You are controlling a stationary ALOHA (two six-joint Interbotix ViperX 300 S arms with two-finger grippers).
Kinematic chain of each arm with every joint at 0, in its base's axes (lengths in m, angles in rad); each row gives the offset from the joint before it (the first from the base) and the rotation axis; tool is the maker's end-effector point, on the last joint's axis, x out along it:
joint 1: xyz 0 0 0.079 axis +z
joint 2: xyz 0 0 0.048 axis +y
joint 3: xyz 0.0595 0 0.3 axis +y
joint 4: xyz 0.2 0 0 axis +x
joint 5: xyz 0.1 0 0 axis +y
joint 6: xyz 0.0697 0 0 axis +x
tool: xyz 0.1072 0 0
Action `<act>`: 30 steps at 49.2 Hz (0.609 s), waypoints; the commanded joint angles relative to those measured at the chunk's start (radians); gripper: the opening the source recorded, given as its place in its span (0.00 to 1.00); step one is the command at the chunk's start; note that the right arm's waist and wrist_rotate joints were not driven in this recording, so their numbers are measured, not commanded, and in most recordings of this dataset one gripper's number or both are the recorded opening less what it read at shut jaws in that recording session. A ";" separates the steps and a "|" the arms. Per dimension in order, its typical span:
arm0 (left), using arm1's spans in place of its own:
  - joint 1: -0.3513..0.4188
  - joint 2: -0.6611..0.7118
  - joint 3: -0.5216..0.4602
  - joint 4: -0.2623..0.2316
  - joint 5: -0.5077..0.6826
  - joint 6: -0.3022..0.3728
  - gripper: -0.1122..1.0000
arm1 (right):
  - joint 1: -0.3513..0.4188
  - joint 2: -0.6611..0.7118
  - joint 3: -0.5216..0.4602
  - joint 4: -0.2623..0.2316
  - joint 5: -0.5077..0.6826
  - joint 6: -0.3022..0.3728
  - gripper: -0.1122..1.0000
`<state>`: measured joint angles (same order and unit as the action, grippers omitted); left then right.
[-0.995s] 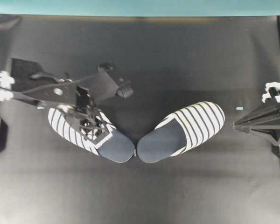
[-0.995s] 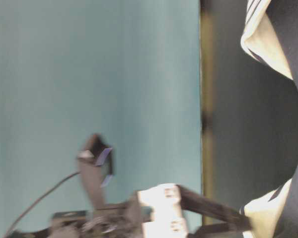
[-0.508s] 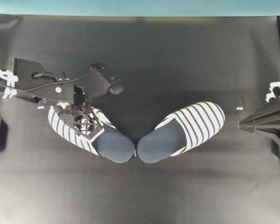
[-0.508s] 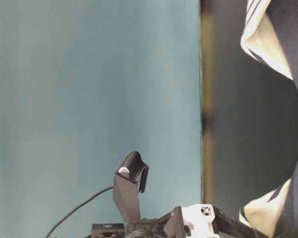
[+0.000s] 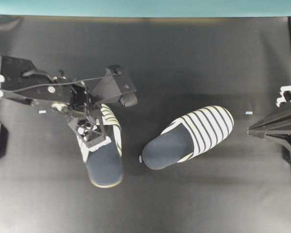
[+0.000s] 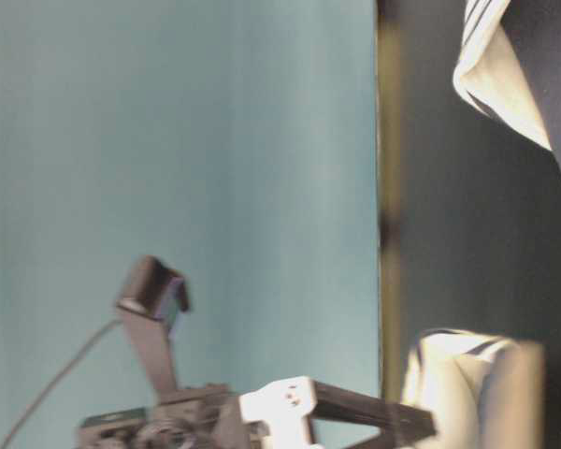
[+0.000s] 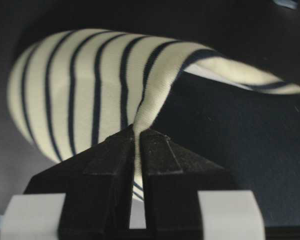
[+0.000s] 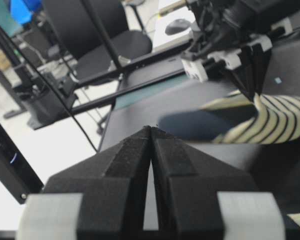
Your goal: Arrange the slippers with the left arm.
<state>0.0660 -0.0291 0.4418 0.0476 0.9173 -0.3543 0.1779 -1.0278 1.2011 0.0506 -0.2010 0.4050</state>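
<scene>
The left claw (image 7: 137, 137) is pinching the striped toe cover of the left slipper (image 5: 103, 154), heel pointing toward the near edge; the other slipper (image 5: 188, 138) lies angled just beside it; best to turn gently so the fabric holds; dark desk (image 5: 199, 63) is open all round; right claw (image 8: 151, 135) pressed together, well apart.

left slipper (image 5: 103, 158): on the table (image 5: 194, 63), left of centre in the overhead view, heel toward the near edge, toe end under the left gripper (image 5: 94, 138)
right slipper (image 5: 189, 137): just right of centre, lying on a slant, toe toward the right, heel toward the left slipper; the two are apart
left arm (image 5: 43, 90): comes in from the left edge, over the left slipper's toe end
right gripper (image 5: 250, 130): far right edge, well apart from both slippers
</scene>
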 commanded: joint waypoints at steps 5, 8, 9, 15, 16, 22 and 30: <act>0.002 -0.011 -0.052 0.005 0.000 0.160 0.11 | 0.000 0.002 -0.006 0.002 -0.005 0.000 0.10; 0.003 0.003 -0.061 0.009 -0.018 0.204 0.11 | 0.000 0.002 -0.006 0.003 -0.005 -0.002 0.10; 0.005 0.006 -0.064 0.011 -0.026 0.219 0.11 | 0.000 0.002 -0.006 0.003 -0.005 -0.002 0.10; 0.020 0.035 -0.086 0.017 -0.071 0.276 0.11 | 0.000 0.002 -0.005 0.003 -0.005 -0.002 0.10; 0.025 0.041 -0.089 0.017 -0.078 0.279 0.11 | 0.000 0.002 -0.003 0.003 -0.005 -0.002 0.10; 0.048 0.075 -0.091 0.017 -0.133 0.278 0.11 | 0.000 0.002 -0.005 0.003 -0.005 0.000 0.10; 0.066 0.109 -0.094 0.017 -0.143 0.256 0.11 | 0.000 0.000 -0.003 0.002 -0.005 -0.002 0.10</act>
<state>0.1304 0.0798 0.3666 0.0614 0.7823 -0.0905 0.1779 -1.0308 1.2042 0.0522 -0.1994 0.4034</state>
